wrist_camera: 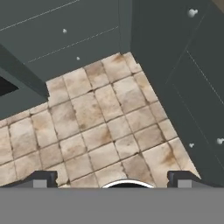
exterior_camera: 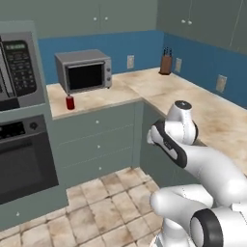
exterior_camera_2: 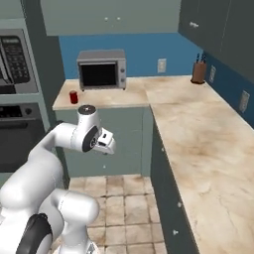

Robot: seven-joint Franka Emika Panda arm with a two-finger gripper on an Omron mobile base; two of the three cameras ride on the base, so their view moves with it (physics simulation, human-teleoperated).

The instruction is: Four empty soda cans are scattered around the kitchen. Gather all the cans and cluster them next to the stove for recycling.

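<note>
One red soda can point(exterior_camera: 70, 102) point(exterior_camera_2: 74, 97) stands upright near the left end of the beige counter, in front of the microwave's left corner. The stove and the other cans are out of view. My gripper point(wrist_camera: 113, 178) is open, its two dark fingertips point(wrist_camera: 43, 177) wide apart with nothing between them. It hangs folded close to the arm point(exterior_camera_2: 105, 144), pointing down at the tiled floor, well below and in front of the can.
A silver microwave point(exterior_camera: 84, 71) point(exterior_camera_2: 101, 68) sits behind the can. A knife block point(exterior_camera: 166, 63) stands in the counter's far corner. The built-in oven with keypad point(exterior_camera: 24, 154) fills the left. Grey-green cabinet drawers point(wrist_camera: 65, 39) line the L-shaped counter point(exterior_camera_2: 198, 129); tiled floor point(wrist_camera: 100, 118) lies below.
</note>
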